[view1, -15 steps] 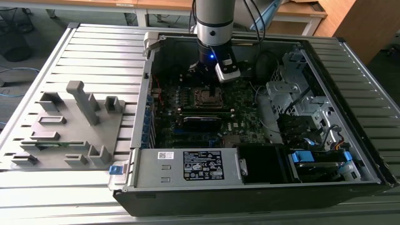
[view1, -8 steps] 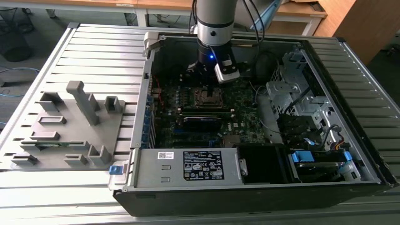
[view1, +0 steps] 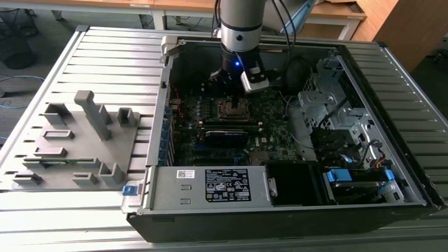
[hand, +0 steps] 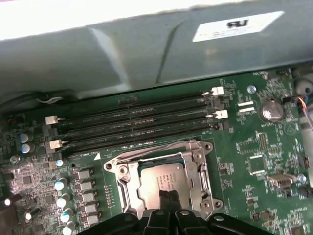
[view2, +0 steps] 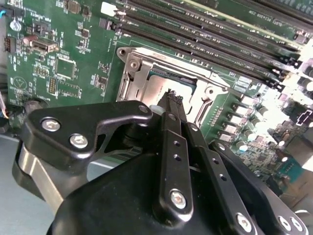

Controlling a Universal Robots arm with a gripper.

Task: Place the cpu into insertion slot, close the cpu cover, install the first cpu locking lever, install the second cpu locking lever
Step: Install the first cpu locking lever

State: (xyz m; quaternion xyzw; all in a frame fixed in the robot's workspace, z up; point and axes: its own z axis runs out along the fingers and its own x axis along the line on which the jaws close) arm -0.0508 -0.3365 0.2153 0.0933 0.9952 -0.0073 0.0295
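I hold the closed, empty end effector point(view2: 172, 100) over the seated cpu point(hand: 159, 181) (cover point(hand: 193, 169) down); levers need latching.

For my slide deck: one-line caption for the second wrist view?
Gripper, fingers together, poised over the cpu sitting in the motherboard socket.

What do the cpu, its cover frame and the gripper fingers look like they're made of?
The cpu looks like dull grey metal, matte and faintly printed. The cover frame seems bright stamped steel, catching glints. The gripper fingers look like black-coated metal with silver screws.
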